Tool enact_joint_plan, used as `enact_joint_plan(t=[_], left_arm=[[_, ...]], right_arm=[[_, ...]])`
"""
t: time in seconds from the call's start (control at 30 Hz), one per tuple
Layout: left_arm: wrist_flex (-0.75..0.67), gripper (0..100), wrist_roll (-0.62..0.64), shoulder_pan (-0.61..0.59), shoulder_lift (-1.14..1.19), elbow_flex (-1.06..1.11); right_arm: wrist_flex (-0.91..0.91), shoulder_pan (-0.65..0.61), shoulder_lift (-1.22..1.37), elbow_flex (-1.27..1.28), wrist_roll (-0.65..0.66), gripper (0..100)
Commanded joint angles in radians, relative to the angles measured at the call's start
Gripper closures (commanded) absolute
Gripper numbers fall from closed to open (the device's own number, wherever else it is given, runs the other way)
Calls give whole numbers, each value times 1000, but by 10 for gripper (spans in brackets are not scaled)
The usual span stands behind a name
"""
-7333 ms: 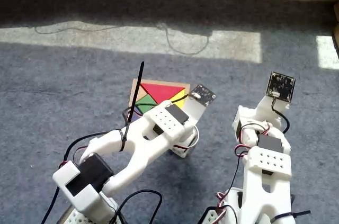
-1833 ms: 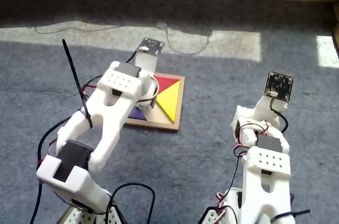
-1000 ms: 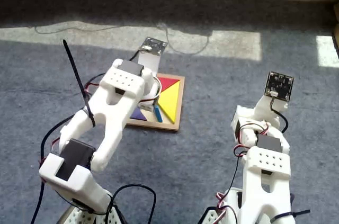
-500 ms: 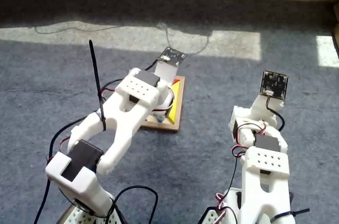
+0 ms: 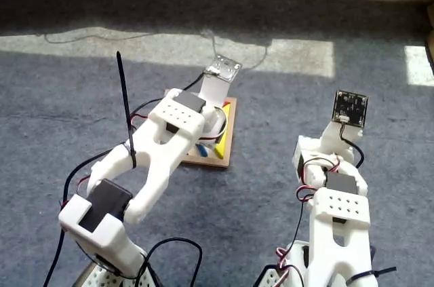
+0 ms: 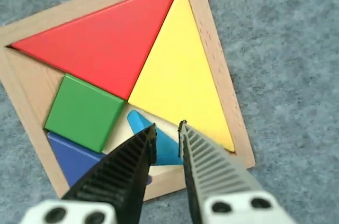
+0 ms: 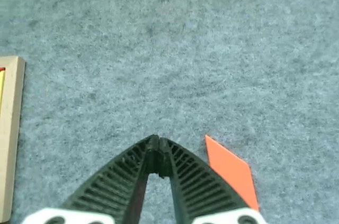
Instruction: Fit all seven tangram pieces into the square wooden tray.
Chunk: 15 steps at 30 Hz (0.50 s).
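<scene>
The square wooden tray (image 6: 213,38) holds a red triangle (image 6: 106,49), a yellow triangle (image 6: 177,81), a green square (image 6: 85,112) and a dark blue piece (image 6: 74,155). A light blue piece (image 6: 137,122) lies loosely in the gap beside the yellow triangle. My left gripper (image 6: 167,127) hovers just above that piece, open a little, with nothing held. An orange parallelogram (image 7: 230,171) lies on the carpet beside my right gripper (image 7: 159,140), which is shut and empty. In the high view the left arm (image 5: 169,144) covers most of the tray (image 5: 229,139).
Grey carpet surrounds everything. The tray's edge (image 7: 8,128) appears off to one side in the right wrist view. A thin cable (image 5: 230,63) lies on the carpet beyond the tray. The right arm (image 5: 339,185) stands on the right, apart from the tray.
The left arm swung its gripper from beside the tray to above it, and the light blue piece appeared in the tray. The right arm hardly moved.
</scene>
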Motion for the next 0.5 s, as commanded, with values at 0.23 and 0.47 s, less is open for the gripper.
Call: enact_joint_plan(t=[0.23, 0.47], left_arm=[[84, 912, 2, -2, -154, -8], [127, 912, 0, -30, -282, 111]], right_arm=[[-21, -7, -24, -12, 15, 988], [-21, -7, -24, -13, 17, 988]])
